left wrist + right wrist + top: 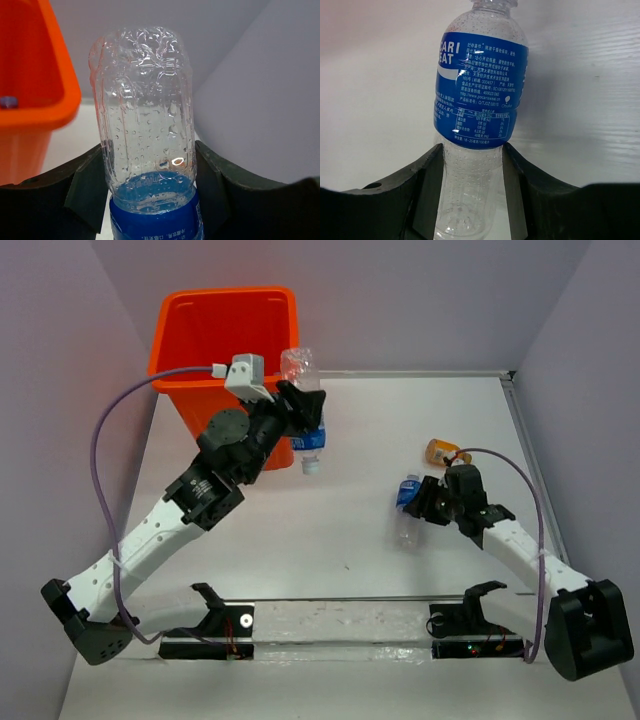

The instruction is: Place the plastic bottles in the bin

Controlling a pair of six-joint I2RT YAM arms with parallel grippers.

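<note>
**Both grippers clamped on bottles**

My left arm reaches up and forward, wrist beside the right front corner of the bin (225, 330). The left gripper (300, 405) is closed around a clear bottle (145, 125), held cap-down just outside the rim. My right arm stretches low over the table (340, 550). The right gripper (425, 502) pinches a second bottle (477, 90) standing there, near an orange bottle (440, 451). The second bottle's blue label reads "CARI" above "EAT", with Chinese small print.
</note>
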